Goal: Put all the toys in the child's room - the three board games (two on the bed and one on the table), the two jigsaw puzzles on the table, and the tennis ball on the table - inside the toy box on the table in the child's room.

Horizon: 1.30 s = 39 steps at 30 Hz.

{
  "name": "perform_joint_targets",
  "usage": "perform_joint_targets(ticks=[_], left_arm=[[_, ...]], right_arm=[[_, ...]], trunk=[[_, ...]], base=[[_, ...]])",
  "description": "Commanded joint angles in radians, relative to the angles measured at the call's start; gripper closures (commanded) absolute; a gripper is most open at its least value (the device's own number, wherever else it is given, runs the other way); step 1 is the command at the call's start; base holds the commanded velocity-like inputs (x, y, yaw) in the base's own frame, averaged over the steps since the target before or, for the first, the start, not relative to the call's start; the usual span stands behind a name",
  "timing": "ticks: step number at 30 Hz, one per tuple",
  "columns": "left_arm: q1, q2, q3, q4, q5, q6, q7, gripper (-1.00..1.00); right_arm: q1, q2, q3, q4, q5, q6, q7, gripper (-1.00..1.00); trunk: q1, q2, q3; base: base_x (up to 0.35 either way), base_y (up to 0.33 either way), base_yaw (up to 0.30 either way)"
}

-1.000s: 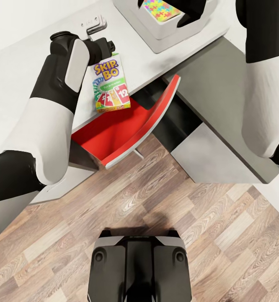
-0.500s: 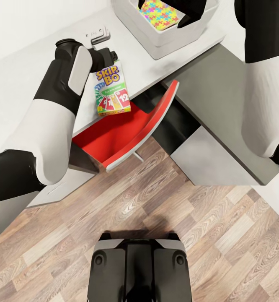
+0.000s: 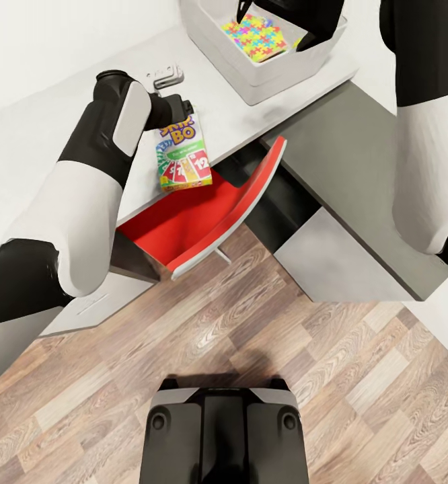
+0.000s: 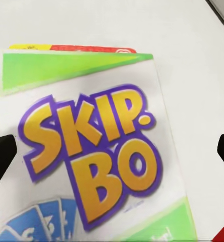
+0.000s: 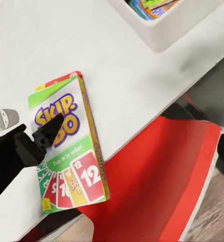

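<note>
Head view: left gripper [image 3: 178,111] sits low over the top end of the Skip-Bo box [image 3: 182,156], which lies flat on the pale surface [image 3: 62,114] with its lower end right at the front edge, above the red chair [image 3: 204,208]. The toy box [image 3: 264,64] stands further along the same surface with a jigsaw puzzle [image 3: 256,35] already inside; the right gripper [image 3: 284,20] hangs above that tray, and whether its fingers are spread I cannot tell. Risk noted — a downward or outward shove on the box could slide it off the edge onto the chair seat or floor.

Left wrist view: Skip-Bo box [image 4: 92,156] lies between two dark fingers [image 4: 2,156], one at each long side. They are spread wide and I see no contact with the cardboard. Judgement: if the fingers close while this high, they may clip only the top face and skid off the glossy cover.

Right wrist view: Skip-Bo box [image 5: 69,146] is seen with its corner overhanging the surface edge, a dark finger [image 5: 49,132] crossing the logo. The toy box [image 5: 167,22] stands well apart along the surface. A thin grip at one end leaves the far end free to swing — on the carry it could strike the tray wall and drop short.
</note>
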Motion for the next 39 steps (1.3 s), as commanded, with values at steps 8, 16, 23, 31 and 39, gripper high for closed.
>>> perform_joint_targets(ticks=[8, 16, 23, 31, 39], left_arm=[[0.000, 0.000, -0.001, -0.035, 0.009, 0.127, 0.009, -1.00], [-0.002, 0.000, 0.005, -0.068, 0.010, 0.246, 0.015, -1.00], [-0.003, 0.000, 0.006, -0.070, 0.009, 0.267, 0.018, -1.00], [-0.003, 0.000, 0.011, -0.070, 0.010, 0.283, 0.017, -1.00], [-0.003, 0.000, 0.011, -0.068, 0.010, 0.283, 0.012, -1.00]], right_arm=[[-0.001, -0.023, 0.004, 0.009, 0.014, -0.010, -0.010, -1.00], [-0.015, -0.026, 0.048, 0.116, 0.012, -0.003, -0.009, -1.00], [-0.017, -0.040, 0.088, 0.133, 0.007, 0.002, -0.007, -1.00], [-0.019, -0.080, 0.107, 0.139, -0.004, 0.003, -0.006, -1.00], [-0.016, -0.128, 0.111, 0.117, -0.007, 0.003, 0.004, -1.00]], trunk=[[0.001, -0.001, 0.010], [0.001, -0.001, 0.020], [0.001, -0.001, 0.026], [0.001, -0.001, 0.034], [0.001, -0.001, 0.047]], base=[[0.000, 0.000, 0.099], [0.000, 0.000, 0.158], [0.000, 0.000, 0.183], [0.000, 0.000, 0.170], [0.000, 0.000, -0.014]])
